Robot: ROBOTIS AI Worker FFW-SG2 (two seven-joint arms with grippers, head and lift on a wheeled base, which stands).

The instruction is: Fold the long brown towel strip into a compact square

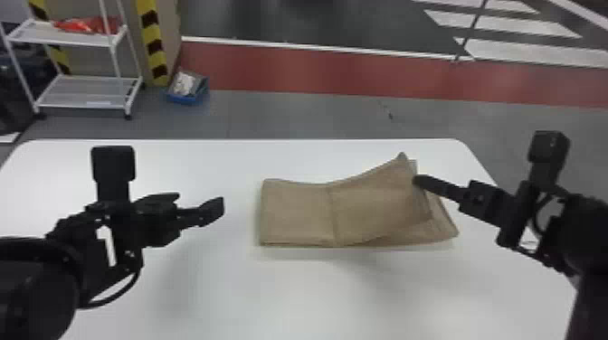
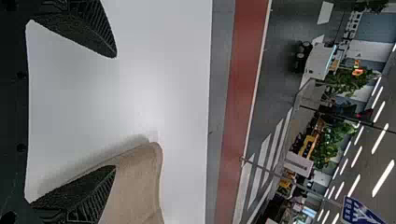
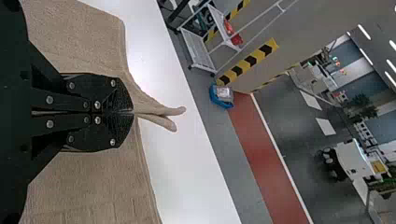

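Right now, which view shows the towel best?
Head view: it takes in nearly the whole towel, crease included. The right wrist view gives a close look at the fold pinched in the right gripper; the left wrist view shows its far left corner.

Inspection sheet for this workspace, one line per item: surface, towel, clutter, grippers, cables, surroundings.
Surface: smooth white table, rounded far corners.
Job's things: long brown towel strip, layered, lying on the table, its right part lifted.
Clutter: blue plastic bin on the floor beyond the table.
Left gripper: fingers apart, left of the towel.
Right gripper: fingers closed on the towel.
Cables: black loop at the left wrist.
Surroundings: white metal rack; red floor band.
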